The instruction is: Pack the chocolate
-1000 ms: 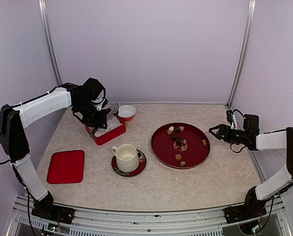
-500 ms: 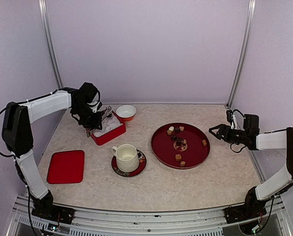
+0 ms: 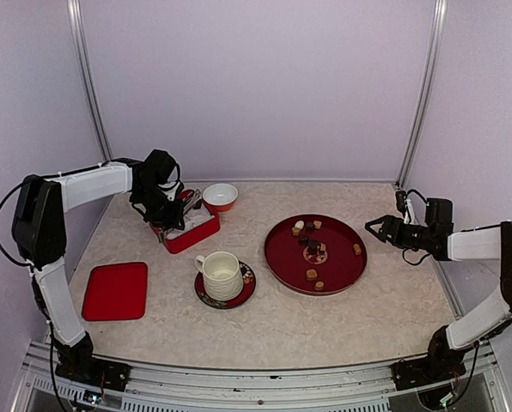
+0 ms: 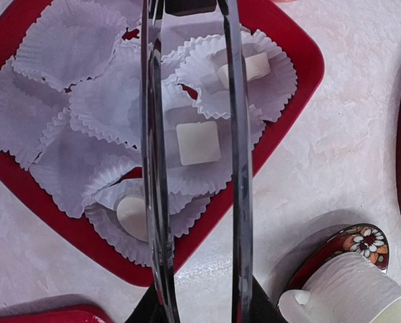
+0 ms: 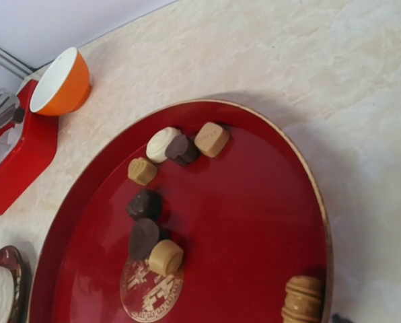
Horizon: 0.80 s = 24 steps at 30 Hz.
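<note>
The left fingers [image 3: 163, 210], partly closed, clamp metal tongs [image 4: 234, 134] above a white cube chocolate [image 4: 198, 142] in the paper-lined red square box [image 4: 307, 62]. The right fingers [image 3: 378, 230] gape empty beside the round red tray [image 5: 254, 235] of loose chocolate pieces [image 5: 145, 171]. Probably light, hard and slick, so pinch the flat sides.

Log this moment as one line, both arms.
left gripper: shut on tongs, above red box | box: three white chocolates in paper liners | right gripper: open, beside round tray | tray: loose chocolates on it

Tongs [image 4: 236, 168]: tips cut off at top edge, left wrist view.
Cup [image 4: 352, 299]: cropped at bottom edge.
Chocolate [image 3: 312, 275], top view: shapes too small to tell.
</note>
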Each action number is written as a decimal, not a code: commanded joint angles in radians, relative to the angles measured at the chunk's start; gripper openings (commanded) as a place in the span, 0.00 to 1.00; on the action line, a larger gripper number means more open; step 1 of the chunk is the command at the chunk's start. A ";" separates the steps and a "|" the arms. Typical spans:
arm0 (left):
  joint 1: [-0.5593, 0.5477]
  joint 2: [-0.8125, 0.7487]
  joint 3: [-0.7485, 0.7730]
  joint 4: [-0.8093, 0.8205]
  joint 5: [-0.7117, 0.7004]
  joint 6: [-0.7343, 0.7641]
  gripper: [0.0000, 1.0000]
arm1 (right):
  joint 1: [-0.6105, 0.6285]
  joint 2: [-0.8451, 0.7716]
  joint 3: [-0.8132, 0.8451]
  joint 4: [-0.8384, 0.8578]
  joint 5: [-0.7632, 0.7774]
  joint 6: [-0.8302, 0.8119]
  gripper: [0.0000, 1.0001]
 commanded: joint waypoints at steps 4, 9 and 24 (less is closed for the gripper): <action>-0.001 0.013 0.003 0.029 0.014 0.017 0.33 | -0.012 -0.002 0.015 -0.006 0.008 -0.006 0.81; -0.001 0.001 0.003 0.029 0.010 0.014 0.38 | -0.012 -0.007 0.011 -0.003 0.006 -0.004 0.81; -0.183 -0.106 0.152 -0.069 -0.104 0.040 0.39 | -0.012 -0.031 0.000 -0.009 0.003 -0.008 0.81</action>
